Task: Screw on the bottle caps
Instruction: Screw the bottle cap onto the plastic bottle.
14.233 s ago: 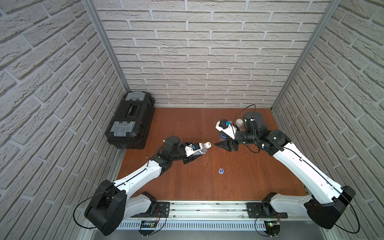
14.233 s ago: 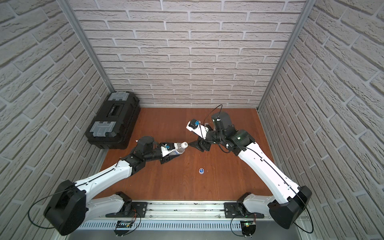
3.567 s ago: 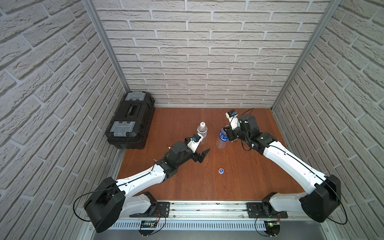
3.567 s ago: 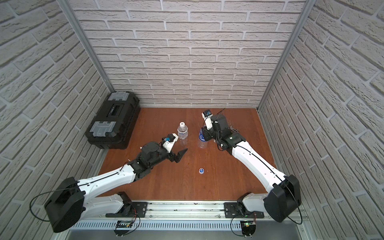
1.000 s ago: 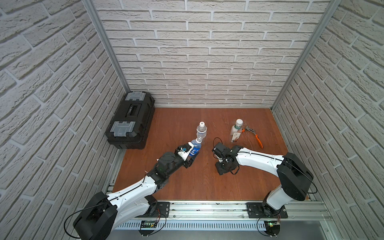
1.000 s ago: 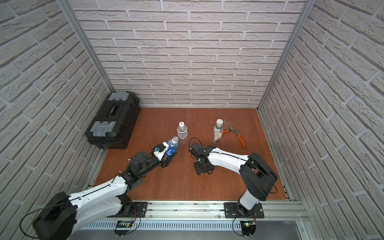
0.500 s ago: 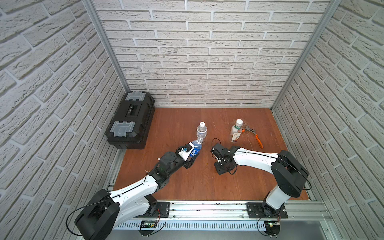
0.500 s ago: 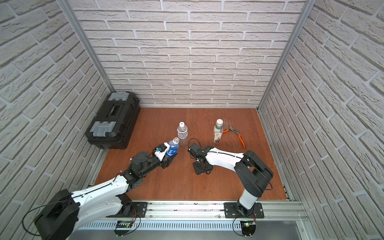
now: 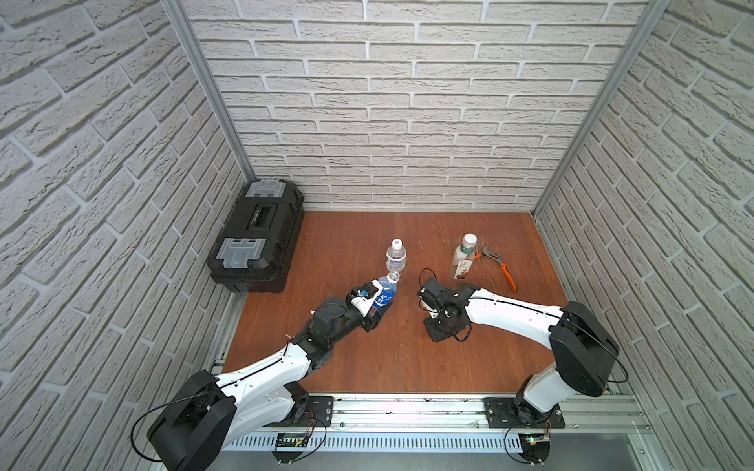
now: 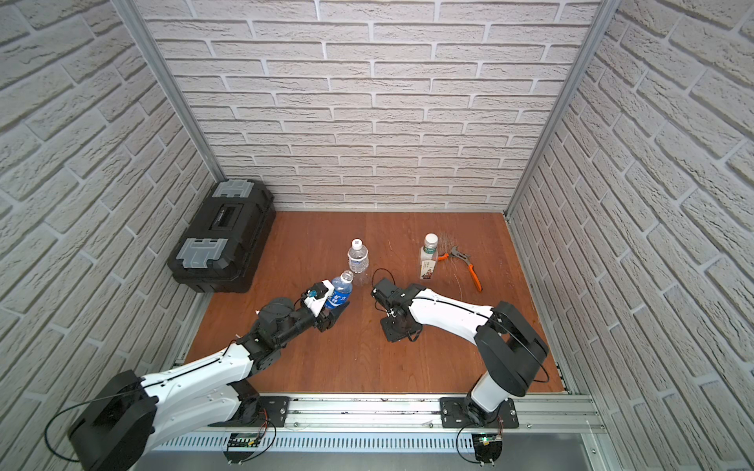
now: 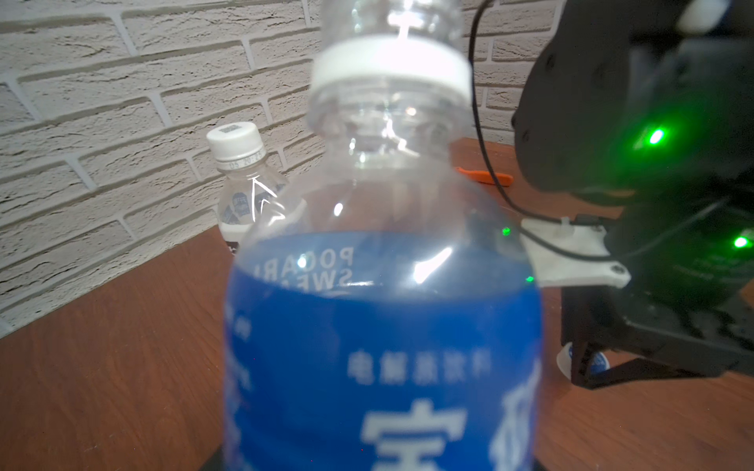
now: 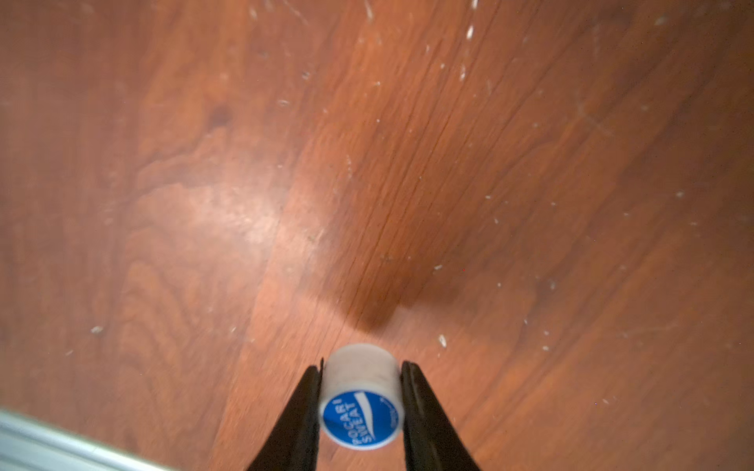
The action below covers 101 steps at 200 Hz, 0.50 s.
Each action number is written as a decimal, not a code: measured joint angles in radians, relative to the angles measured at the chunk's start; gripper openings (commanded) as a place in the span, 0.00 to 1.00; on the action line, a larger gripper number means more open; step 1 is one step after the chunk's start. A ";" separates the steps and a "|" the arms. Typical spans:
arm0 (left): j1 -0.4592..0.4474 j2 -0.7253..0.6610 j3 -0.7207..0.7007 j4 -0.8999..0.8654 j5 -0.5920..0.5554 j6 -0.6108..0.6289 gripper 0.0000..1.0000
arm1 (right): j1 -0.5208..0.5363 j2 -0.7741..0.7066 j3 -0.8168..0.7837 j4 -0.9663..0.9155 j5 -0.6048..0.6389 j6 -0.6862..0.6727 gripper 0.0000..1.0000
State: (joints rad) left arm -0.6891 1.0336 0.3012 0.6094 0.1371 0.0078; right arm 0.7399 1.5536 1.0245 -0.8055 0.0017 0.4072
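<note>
Top views first. In both top views the left hand [image 9: 373, 316] is clamped round the lower body of the blue-labelled bottle [image 9: 385, 294]. It holds the bottle tilted, with the uncapped neck pointing up and away from the wrist. That pose looks chosen to steady the bottle and offer its open mouth to a cap. The right hand [image 9: 438, 332] points straight down at the tabletop [image 9: 367, 367], apart from the bottle, and what it works on is hidden beneath it. Beyond both hands the white-labelled bottle [image 9: 395, 257] and the squarish bottle [image 9: 463, 261] stand upright with caps on, so I judge this bottle to be the last one open.

Left wrist view: the blue-labelled bottle [image 11: 383, 326] fills the frame directly ahead of the hand. Its white neck ring and bare thread show above the label, and the mouth is cut off by the frame edge. Past the bottle, the right hand's dark fingers reach down to the tabletop, with a sliver of the blue cap [image 11: 597, 361] showing between them.

Right wrist view: both fingers [image 12: 298, 420] press on opposite sides of the blue cap [image 12: 361, 420], so this hand grips it at its very tips. The printed top faces the wrist and the open side faces the tabletop, which is the right way up for lowering onto a neck. Whether the cap has left the wood I cannot tell.
</note>
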 measured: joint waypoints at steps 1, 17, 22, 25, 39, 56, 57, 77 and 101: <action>0.000 0.001 0.000 0.001 0.002 0.000 0.63 | -0.001 -0.003 0.002 -0.003 -0.003 0.000 0.28; 0.000 0.013 0.000 0.009 0.025 0.000 0.62 | -0.017 -0.075 0.071 -0.053 -0.051 -0.052 0.27; 0.000 0.016 0.000 0.011 0.033 0.000 0.62 | -0.024 -0.097 0.096 -0.070 -0.068 -0.069 0.27; 0.000 0.018 0.000 0.013 0.038 0.000 0.62 | -0.031 -0.113 0.114 -0.079 -0.080 -0.082 0.27; 0.000 0.021 0.000 0.017 0.061 0.000 0.61 | -0.060 -0.164 0.191 -0.122 -0.129 -0.130 0.27; 0.000 0.021 0.002 0.021 0.086 0.001 0.61 | -0.089 -0.207 0.282 -0.165 -0.180 -0.182 0.27; 0.000 0.021 0.002 0.021 0.087 0.001 0.61 | -0.090 -0.208 0.285 -0.166 -0.183 -0.183 0.26; 0.000 0.026 0.008 0.025 0.115 0.001 0.61 | -0.124 -0.218 0.401 -0.218 -0.259 -0.245 0.25; 0.000 0.026 0.023 0.026 0.146 0.000 0.61 | -0.148 -0.151 0.606 -0.306 -0.342 -0.315 0.26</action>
State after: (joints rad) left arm -0.6891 1.0595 0.3244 0.6353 0.2836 0.0078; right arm 0.5922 1.4025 1.6302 -1.1118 -0.3401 0.0921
